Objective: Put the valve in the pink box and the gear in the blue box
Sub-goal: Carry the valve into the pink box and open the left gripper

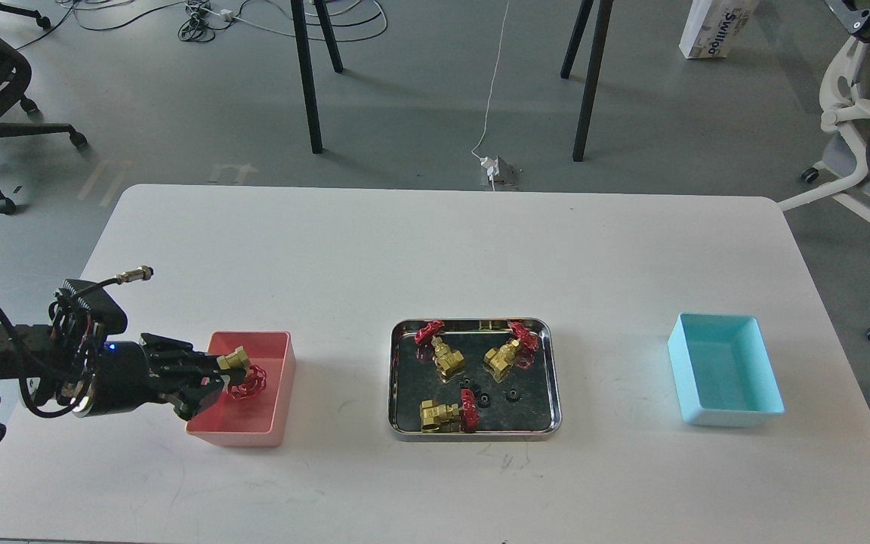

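Left gripper (225, 372) clamped a valve (242, 372) over the pink box (280, 393); gears (512, 394) lay in the steel tray (552, 378). Risk: valve snagging a fingertip on release, bouncing out. Right gripper unseen.

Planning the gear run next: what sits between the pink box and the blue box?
Head view: the steel tray lies between pink box and blue box, bare table either side.

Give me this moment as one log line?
left gripper: holding valve over pink box | tray: three valves, gears | blue box: empty
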You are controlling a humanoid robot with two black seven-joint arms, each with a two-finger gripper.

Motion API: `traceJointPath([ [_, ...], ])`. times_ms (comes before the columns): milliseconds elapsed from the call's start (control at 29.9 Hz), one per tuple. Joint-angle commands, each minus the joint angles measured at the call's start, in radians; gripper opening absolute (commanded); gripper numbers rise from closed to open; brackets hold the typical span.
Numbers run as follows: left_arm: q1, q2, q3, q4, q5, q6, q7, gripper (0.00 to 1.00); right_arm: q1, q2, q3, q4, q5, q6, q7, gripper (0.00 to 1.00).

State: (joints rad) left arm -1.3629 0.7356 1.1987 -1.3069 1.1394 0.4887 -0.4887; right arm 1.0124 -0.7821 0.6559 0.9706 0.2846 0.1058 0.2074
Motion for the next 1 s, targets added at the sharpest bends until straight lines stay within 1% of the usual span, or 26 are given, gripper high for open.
traceJointPath([
  [0, 0.008, -0.022, 0.001, 0.006, 0.000, 0.000, 0.000, 0.13, -0.003, 0.000, 0.001, -0.009, -0.001, 0.000, 0.001, 1.00],
  [267, 0.045, -0.067, 0.001, 0.063, -0.009, 0.000, 0.000, 0.15, -0.009, 0.000, 0.002, -0.010, 0.001, 0.002, 0.001, 1.00],
  [468, 0.082, -0.068, -0.001, 0.112, -0.012, 0.000, 0.000, 0.17, -0.017, 0.000, 0.005, -0.010, -0.001, 0.002, 0.001, 1.00],
  [635, 0.096, -0.067, -0.011, 0.118, -0.014, 0.000, 0.000, 0.20, -0.017, 0.000, 0.005, -0.009, 0.001, 0.002, 0.001, 1.00],
  [769, 0.110, -0.062, -0.060, 0.117, -0.010, 0.000, 0.000, 0.27, -0.018, 0.000, 0.005, -0.009, 0.001, 0.002, 0.001, 1.00],
  [902, 0.111, -0.059, -0.070, 0.115, -0.007, 0.000, 0.000, 0.33, -0.024, -0.002, 0.005, -0.004, 0.001, 0.002, 0.001, 1.00],
  [969, 0.111, -0.056, -0.070, 0.112, -0.007, 0.000, 0.000, 0.40, -0.025, -0.006, 0.005, -0.004, 0.001, 0.000, 0.001, 1.00],
])
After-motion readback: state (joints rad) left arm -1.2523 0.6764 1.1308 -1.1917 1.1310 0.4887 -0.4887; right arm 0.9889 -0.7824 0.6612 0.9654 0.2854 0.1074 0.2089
